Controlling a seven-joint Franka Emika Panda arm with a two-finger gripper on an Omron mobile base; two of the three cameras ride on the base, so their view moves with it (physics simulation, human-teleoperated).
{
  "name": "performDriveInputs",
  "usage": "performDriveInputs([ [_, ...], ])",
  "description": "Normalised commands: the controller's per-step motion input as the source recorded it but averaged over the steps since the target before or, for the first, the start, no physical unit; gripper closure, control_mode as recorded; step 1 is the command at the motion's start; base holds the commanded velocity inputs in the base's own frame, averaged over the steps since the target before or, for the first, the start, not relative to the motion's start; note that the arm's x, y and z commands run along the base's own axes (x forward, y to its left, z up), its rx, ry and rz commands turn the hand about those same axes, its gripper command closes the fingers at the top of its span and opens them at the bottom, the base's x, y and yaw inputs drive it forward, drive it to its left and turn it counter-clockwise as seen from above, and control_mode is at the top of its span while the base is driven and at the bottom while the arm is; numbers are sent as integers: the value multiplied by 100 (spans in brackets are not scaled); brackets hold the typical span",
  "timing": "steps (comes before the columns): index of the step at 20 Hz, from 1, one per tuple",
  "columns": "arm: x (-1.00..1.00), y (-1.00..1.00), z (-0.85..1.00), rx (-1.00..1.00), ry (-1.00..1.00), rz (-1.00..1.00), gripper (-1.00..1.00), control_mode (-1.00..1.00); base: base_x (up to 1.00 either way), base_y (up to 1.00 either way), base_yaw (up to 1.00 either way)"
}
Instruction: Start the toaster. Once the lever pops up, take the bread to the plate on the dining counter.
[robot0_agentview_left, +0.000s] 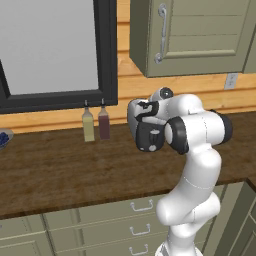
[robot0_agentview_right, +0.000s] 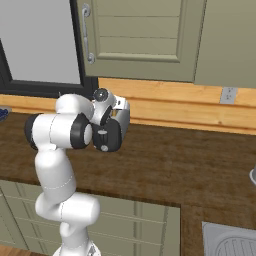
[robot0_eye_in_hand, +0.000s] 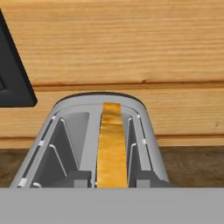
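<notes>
Dark wood-grain counter (robot0_agentview_left: 60, 170) runs under a pale wooden wall, olive drawers (robot0_agentview_left: 100, 220) below it. Over its far part the gripper (robot0_agentview_left: 141, 111) hangs at the end of the folded white arm; whether its jaws are parted or closed cannot be told. Just beneath, the hand view looks down into the toaster (robot0_eye_in_hand: 65, 140), where the bread (robot0_eye_in_hand: 112, 144) stands upright in the right-hand slot, golden-brown. Further left, two bottles (robot0_agentview_left: 96, 124) stand side by side below a black-framed window (robot0_agentview_left: 105, 55); an olive cabinet (robot0_agentview_left: 200, 35) hangs upper right
</notes>
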Motion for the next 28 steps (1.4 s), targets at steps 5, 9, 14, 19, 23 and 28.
performDriveInputs([
  [5,0,0,0,0,0,0,100,-100,0,0,0],
  [9,0,0,0,0,0,0,100,-100,0,0,0],
  [14,0,0,0,0,0,0,100,-100,0,0,0],
  [19,0,0,0,0,0,0,100,-100,0,0,0],
  [23,0,0,0,0,0,0,100,-100,0,0,0],
  [28,0,0,3,0,-3,0,100,-100,0,0,0],
])
